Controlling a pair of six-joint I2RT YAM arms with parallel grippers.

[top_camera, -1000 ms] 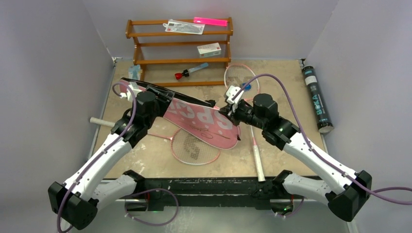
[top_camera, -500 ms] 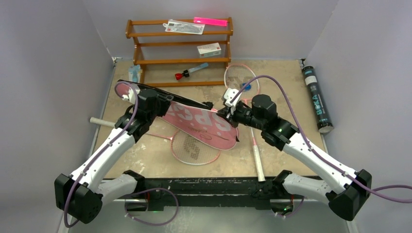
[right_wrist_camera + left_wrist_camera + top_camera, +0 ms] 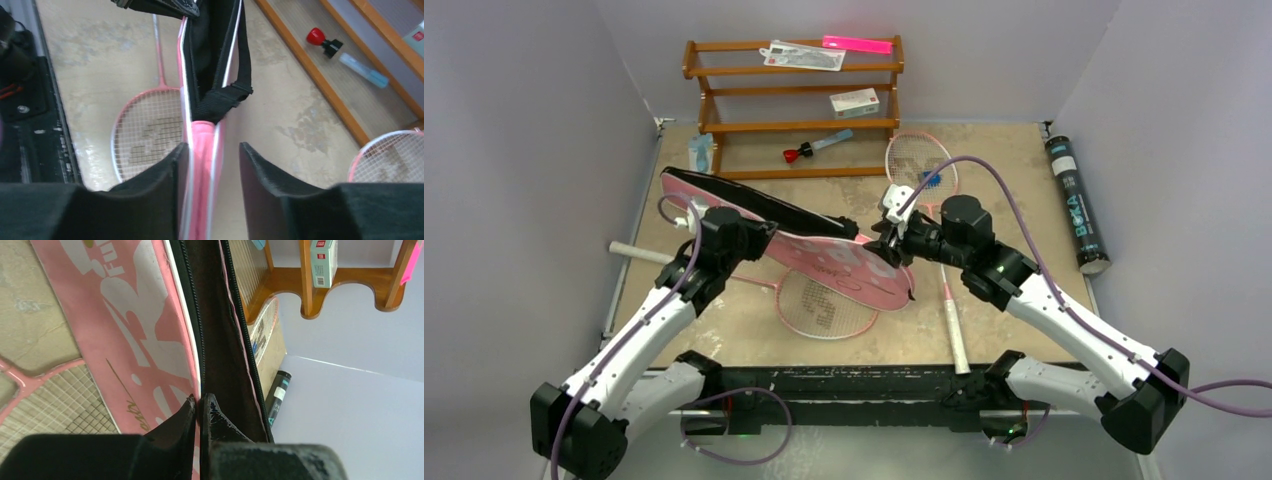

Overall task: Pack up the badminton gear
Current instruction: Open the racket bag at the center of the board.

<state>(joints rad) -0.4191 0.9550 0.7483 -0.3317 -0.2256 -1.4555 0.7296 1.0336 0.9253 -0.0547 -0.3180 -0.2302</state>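
Observation:
The long pink bag (image 3: 834,262) hangs tilted between my arms, its zip open and the black lining (image 3: 220,315) showing. My left gripper (image 3: 200,401) is shut on the bag's zip edge near its middle (image 3: 759,235). My right gripper (image 3: 214,147) stands open around the bag's pink end (image 3: 202,150), which rests against one finger. One pink-framed racket (image 3: 824,308) lies on the table under the bag. The other racket (image 3: 921,160) lies behind my right arm, handle (image 3: 954,335) toward me. The black tube (image 3: 1076,205) lies along the right wall.
A brown wooden rack (image 3: 794,125) stands at the back, with a small white box (image 3: 854,102) on a shelf and a red-capped item (image 3: 809,150) on its lowest board. Grey walls close in on both sides. A white handle (image 3: 629,250) sticks out at the left edge.
My left gripper has closed on the bag's zip edge and my right gripper has opened off the bag's end. The bag has sagged lower and flatter.

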